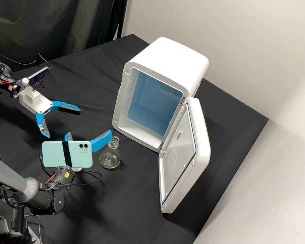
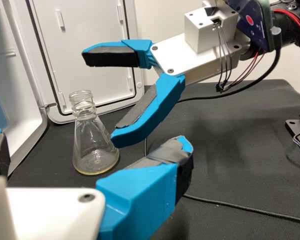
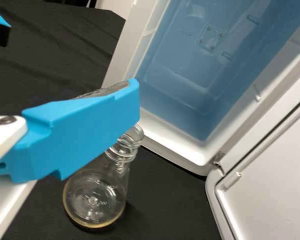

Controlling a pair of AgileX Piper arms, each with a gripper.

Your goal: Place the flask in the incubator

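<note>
Dark grey arm (image 1: 15,184), white left end effector (image 1: 62,123), blue fingers (image 1: 66,107), red-black wires (image 2: 224,60)

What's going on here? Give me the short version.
Two robot arms are working at an open white incubator. A glass flask stands upright on the black bench in front of its opening, beside the swung-open door. The right gripper has its fingers open right next to the flask, not closed on it. The left gripper hangs open farther back.
</note>
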